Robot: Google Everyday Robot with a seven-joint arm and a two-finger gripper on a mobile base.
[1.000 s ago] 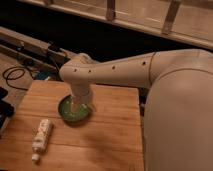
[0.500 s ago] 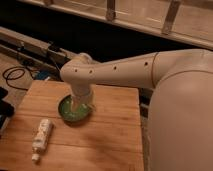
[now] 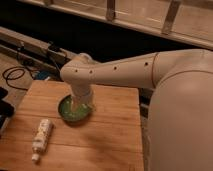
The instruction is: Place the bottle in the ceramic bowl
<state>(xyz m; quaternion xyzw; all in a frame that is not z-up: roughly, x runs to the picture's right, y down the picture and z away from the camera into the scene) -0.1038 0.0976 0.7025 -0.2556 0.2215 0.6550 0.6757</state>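
Note:
The white bottle [image 3: 41, 136] lies on its side on the wooden table [image 3: 110, 135] at the front left, cap toward the front edge. The green ceramic bowl [image 3: 67, 111] stands right of and behind it, near the table's middle. My gripper [image 3: 79, 104] hangs from the white arm straight over the bowl, well above it and hiding much of its inside. The bottle lies apart from the gripper and the bowl.
My large white arm [image 3: 165, 85] fills the right side and crosses over the table's back edge. A dark rail with black cables [image 3: 20, 75] runs behind the table at the left. A dark object [image 3: 4, 107] sits at the left edge.

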